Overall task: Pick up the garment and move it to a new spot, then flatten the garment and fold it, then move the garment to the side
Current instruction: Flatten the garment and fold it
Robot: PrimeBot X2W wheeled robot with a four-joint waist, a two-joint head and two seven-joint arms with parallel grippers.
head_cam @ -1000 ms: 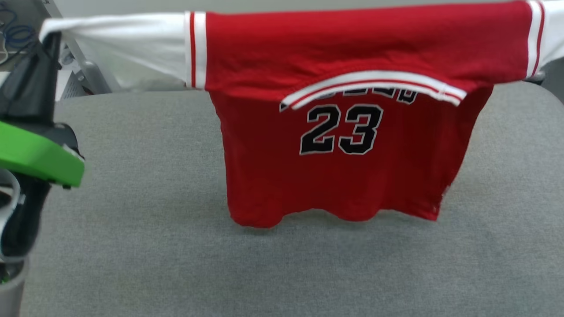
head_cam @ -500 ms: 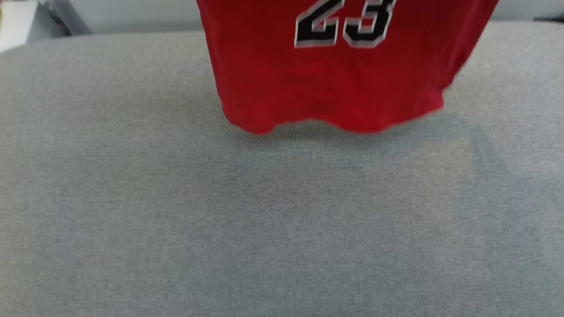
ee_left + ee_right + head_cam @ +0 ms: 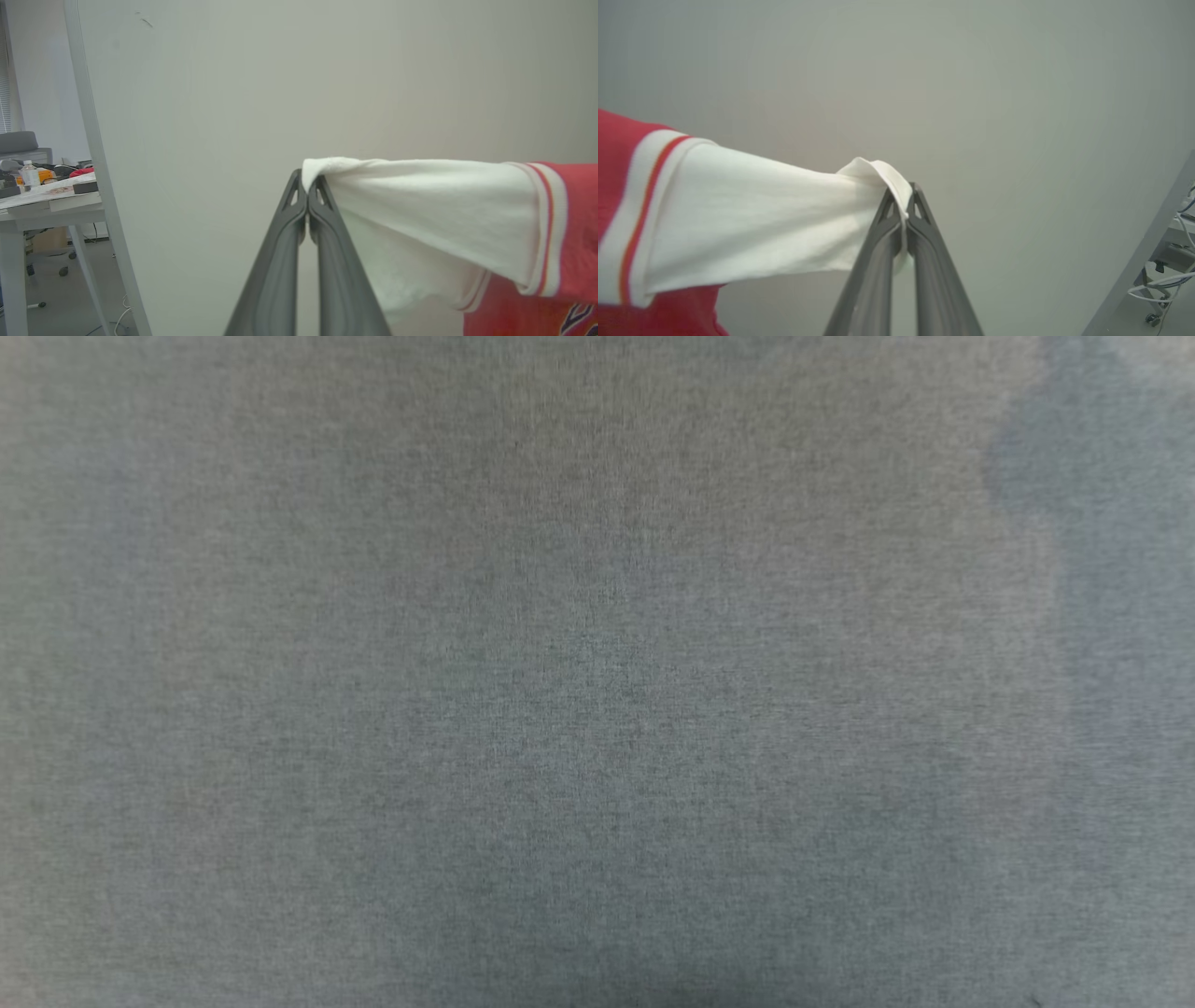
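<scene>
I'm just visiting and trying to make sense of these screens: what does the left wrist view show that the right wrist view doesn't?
Left wrist view: a cluttered desk with a bottle, a pale upright panel edge, and a bit of dark print on the red cloth. Right wrist view: white cables beside a grey frame at the lower right. Shared: a plain wall, and shut jaws pinching a white sleeve of the red garment, one sleeve each.

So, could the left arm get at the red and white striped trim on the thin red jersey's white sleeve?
Probably not: the left gripper is shut on the tip of that sleeve, and the striped trim sits further along it. It would have to let go first; the right gripper holds the other sleeve.
</scene>
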